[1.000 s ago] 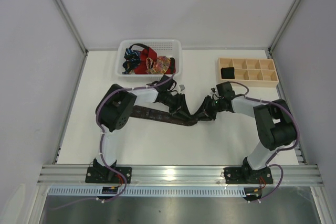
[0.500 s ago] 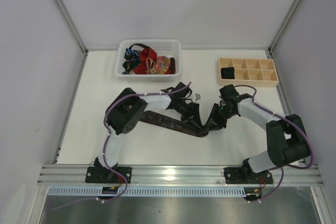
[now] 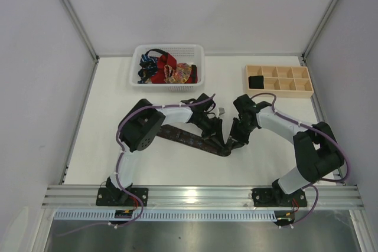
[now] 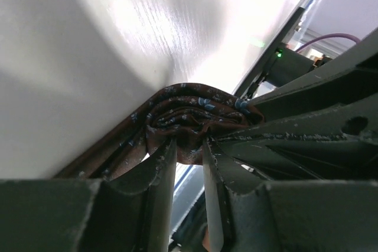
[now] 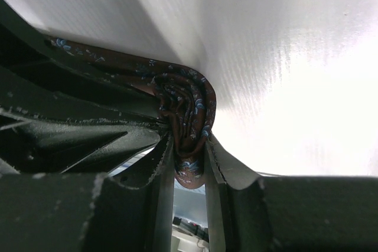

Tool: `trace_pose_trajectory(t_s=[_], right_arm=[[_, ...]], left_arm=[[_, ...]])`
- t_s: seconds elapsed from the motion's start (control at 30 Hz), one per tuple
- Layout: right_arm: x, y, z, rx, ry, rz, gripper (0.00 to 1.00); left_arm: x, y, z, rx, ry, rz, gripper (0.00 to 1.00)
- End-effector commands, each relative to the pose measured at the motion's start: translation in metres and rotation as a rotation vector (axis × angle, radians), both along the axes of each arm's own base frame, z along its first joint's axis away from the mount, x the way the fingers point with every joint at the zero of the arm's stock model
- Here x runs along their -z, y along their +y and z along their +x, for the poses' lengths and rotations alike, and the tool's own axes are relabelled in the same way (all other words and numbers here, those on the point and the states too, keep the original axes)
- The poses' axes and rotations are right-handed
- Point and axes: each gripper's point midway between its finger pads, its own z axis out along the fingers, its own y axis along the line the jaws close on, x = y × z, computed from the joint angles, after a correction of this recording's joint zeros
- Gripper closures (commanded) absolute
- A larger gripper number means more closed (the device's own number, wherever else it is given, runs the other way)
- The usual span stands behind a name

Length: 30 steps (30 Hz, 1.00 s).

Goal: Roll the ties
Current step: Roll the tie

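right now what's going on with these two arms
Both arms are working one dark brown patterned fabric necktie on the white table. The left end effector and right end effector each pinch its partly rolled end; the rest lies flat toward the left arm's side. More ties sit in the white plastic mesh basket.

White-linked left arm and right arm, bulky black joints, looping purple cables, scuffed dark end effector fingers

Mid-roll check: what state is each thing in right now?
dark tie: flat on the table, one end bunched into a partial roll.
left gripper: pinching the roll.
right gripper: pinching the roll.
basket: holds tangled ties.
tray: one dark item in a corner compartment, rest empty.
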Motion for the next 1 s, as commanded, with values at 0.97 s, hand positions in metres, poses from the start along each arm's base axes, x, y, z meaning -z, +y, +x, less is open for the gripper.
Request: trace_pose_trajectory(t_s=[0.97], right_arm=[[-0.021, 0.027, 0.027, 0.007, -0.066, 0.093, 0.96]], left_arm=[[-0.016, 0.039, 0.028, -0.023, -0.231, 0.075, 0.85]])
